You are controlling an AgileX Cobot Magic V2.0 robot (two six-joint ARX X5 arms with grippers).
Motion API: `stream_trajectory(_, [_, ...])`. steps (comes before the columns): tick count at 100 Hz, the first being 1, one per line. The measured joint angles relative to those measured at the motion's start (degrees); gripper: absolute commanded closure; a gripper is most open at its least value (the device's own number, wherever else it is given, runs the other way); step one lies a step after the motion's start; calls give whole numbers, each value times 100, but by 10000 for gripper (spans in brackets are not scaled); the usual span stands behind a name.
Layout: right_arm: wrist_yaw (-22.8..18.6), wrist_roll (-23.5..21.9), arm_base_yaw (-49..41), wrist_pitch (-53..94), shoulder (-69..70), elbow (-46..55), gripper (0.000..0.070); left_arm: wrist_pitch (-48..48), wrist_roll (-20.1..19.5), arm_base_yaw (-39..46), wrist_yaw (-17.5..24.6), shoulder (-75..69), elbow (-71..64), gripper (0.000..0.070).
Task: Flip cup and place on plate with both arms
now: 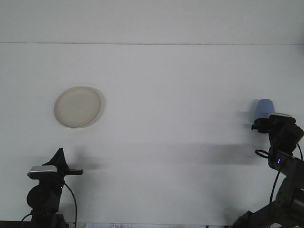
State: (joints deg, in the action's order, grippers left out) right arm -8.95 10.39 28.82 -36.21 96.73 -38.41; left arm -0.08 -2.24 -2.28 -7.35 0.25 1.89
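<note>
A blue cup (264, 108) lies on its side on the white table at the far right, its narrower end away from me. Its near end is hidden by my right gripper (264, 123), which sits right against the near side of the cup; whether it touches the cup is unclear. A cream round plate (78, 106) lies flat at the left of the table with nothing on it. My left gripper (60, 154) rests low near the front left edge, well short of the plate and with nothing near it.
The white table (171, 95) runs back to a pale wall line at the top. Cables hang from both arms near the front edge. The right arm (285, 166) rises from the bottom right corner.
</note>
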Motion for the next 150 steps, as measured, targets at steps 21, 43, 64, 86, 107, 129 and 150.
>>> stream_trajectory(21, [-26, -146, -22, -210, 72, -2, 699, 0, 0, 0, 0, 0, 0, 684])
stream_trajectory(43, [-127, -787, -76, 105, -293, -11, 699, 0, 0, 0, 0, 0, 0, 684])
stream_trajectory(64, [-140, -1464, -560, 1440, -1965, -13, 699, 0, 0, 0, 0, 0, 0, 684])
stream_trajectory(86, [-205, -1926, -1596, 4529, -3685, -625, 699, 0, 0, 0, 0, 0, 0, 684])
stream_trajectory(107, [-328, -1923, -3147, 7228, -3849, -2127, 699, 0, 0, 0, 0, 0, 0, 684])
stream_trajectory(129, [-302, -1923, -4927, 9197, -2938, -3663, 699, 0, 0, 2, 0, 0, 0, 684])
stream_trajectory(150, [-297, -1803, -6131, 10255, -1766, -4275, 699, 0, 0, 0, 0, 0, 0, 684])
